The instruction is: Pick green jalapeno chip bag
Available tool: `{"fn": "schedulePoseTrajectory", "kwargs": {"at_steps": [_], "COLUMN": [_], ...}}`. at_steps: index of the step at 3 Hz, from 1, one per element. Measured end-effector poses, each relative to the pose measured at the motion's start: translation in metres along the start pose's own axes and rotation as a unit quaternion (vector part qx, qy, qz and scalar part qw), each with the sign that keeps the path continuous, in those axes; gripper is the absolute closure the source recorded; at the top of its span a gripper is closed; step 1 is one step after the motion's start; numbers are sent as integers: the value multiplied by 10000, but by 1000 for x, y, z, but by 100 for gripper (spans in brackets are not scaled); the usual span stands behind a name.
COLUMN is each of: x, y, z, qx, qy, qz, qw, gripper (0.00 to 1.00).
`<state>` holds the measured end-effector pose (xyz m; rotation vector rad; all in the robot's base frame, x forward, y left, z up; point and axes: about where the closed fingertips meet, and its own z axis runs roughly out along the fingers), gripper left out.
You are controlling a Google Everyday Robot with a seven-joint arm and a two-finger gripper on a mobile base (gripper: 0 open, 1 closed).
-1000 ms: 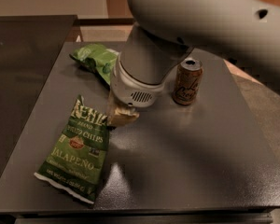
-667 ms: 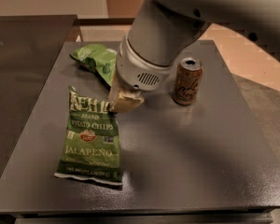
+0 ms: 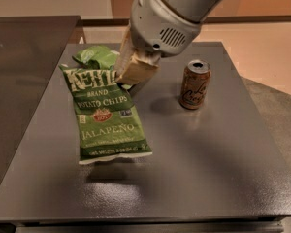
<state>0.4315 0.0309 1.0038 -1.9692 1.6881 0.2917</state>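
Note:
The green jalapeno chip bag hangs in the air above the dark table, its shadow on the surface below it. My gripper is shut on the bag's upper right corner and holds it lifted. The bag's label faces the camera, with "Kettle Brand Potato Chips Jalapeño" readable. The arm's grey wrist housing fills the top centre and hides part of the gripper.
A brown drink can stands upright on the table to the right of the gripper. A second, crumpled green bag lies at the table's back left, partly behind the held bag. A darker counter adjoins on the left.
The gripper has risen with the chip bag in it; the bag has left the table and now hangs free, swung more upright toward the camera.

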Motion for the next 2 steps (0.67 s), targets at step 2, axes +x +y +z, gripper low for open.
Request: {"fn": "schedulePoseTrajectory", "kwargs": {"at_steps": [2], "x": [-17], "y": [-4], "z": [-32], "qx": [198], "qy": [-198], "qz": [-150], "qw": [9995], "gripper": [100]}}
